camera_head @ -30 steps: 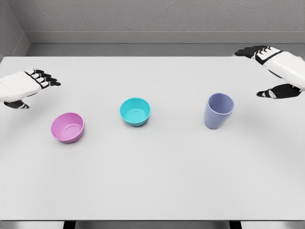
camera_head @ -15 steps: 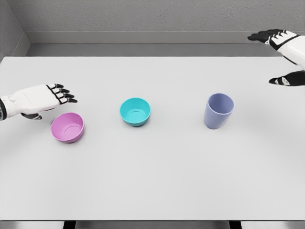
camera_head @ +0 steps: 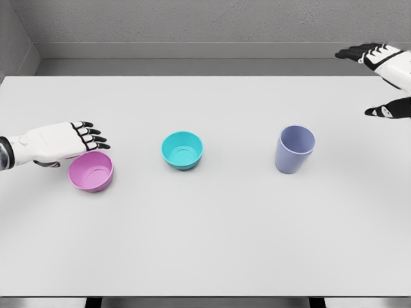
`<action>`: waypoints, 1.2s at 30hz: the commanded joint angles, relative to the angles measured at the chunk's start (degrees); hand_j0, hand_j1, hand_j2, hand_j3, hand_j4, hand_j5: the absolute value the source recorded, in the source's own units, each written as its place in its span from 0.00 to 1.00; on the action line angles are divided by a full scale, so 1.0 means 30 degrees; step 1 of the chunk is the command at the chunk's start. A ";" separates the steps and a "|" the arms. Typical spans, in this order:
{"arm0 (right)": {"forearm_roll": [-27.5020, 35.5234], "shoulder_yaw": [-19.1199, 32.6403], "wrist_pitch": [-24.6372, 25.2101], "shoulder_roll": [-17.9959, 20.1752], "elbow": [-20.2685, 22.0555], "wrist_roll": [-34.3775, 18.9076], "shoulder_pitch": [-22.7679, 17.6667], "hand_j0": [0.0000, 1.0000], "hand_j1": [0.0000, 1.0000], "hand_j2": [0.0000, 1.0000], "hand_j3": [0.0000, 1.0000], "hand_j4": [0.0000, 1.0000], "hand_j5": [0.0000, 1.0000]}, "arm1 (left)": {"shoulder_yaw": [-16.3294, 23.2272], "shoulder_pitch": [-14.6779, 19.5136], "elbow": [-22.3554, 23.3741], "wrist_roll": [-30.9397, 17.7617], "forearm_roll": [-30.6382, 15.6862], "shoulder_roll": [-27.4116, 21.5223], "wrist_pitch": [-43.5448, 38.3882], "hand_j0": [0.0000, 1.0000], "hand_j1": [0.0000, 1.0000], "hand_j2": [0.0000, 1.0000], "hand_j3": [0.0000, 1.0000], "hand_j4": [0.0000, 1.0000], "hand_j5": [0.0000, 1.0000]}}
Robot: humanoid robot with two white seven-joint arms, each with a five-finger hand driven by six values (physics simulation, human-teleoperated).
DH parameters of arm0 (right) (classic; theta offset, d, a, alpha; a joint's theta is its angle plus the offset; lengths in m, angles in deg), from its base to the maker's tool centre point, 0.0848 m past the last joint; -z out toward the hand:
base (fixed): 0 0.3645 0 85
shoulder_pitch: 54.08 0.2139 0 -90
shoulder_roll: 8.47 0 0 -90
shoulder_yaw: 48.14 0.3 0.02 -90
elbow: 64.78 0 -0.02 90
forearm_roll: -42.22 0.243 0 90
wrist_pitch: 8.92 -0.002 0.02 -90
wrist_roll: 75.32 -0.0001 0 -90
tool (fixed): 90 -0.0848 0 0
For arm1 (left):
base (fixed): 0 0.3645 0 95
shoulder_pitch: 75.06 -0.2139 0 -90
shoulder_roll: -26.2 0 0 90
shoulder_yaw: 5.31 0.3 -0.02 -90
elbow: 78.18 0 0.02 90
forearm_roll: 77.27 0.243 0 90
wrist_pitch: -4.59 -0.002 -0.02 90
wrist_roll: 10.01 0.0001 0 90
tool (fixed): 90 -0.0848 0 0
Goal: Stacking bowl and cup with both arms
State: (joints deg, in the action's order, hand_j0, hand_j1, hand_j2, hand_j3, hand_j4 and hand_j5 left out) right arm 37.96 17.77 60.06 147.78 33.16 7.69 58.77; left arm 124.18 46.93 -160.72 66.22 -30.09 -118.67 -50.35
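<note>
A pink bowl (camera_head: 92, 171) sits upright on the white table (camera_head: 212, 237) at the left. My left hand (camera_head: 70, 142) hovers just above and behind its far-left rim, fingers spread and holding nothing. A teal bowl (camera_head: 182, 149) stands at the middle of the table. To its right is a lavender cup (camera_head: 295, 149), upright. My right hand (camera_head: 384, 80) is at the far right edge of the view, well away from the cup, with fingers and thumb held wide apart.
A grey wall and floor strip run behind the table's far edge. The table's front edge lies near the bottom of the view.
My left hand has moved right and toward the pink bowl, now reaching its rim. My right hand has drawn back to the right, farther from the cup.
</note>
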 commanded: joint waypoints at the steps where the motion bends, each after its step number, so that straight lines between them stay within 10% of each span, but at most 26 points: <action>1: 0.0074 -0.0201 0.0034 0.0006 0.0105 0.0101 0.0000 1.00 1.00 1.00 1.00 1.00 1.00 | -0.0008 0.0000 -0.0291 -0.0099 -0.0053 -0.0082 -0.0019 1.00 1.00 1.00 1.00 1.00 1.00; 36: 0.0103 -0.0436 0.0210 0.0534 0.0399 -0.0133 -0.0146 1.00 1.00 1.00 1.00 1.00 1.00 | 0.0110 -0.0439 -0.1492 0.0047 -0.0522 -0.0697 -0.0019 1.00 1.00 1.00 1.00 1.00 1.00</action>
State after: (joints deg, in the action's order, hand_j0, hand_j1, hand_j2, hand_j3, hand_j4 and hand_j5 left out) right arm 38.08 16.41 60.49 149.27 34.48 7.26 58.42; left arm 124.48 45.61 -165.15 66.26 -31.36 -120.70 -50.35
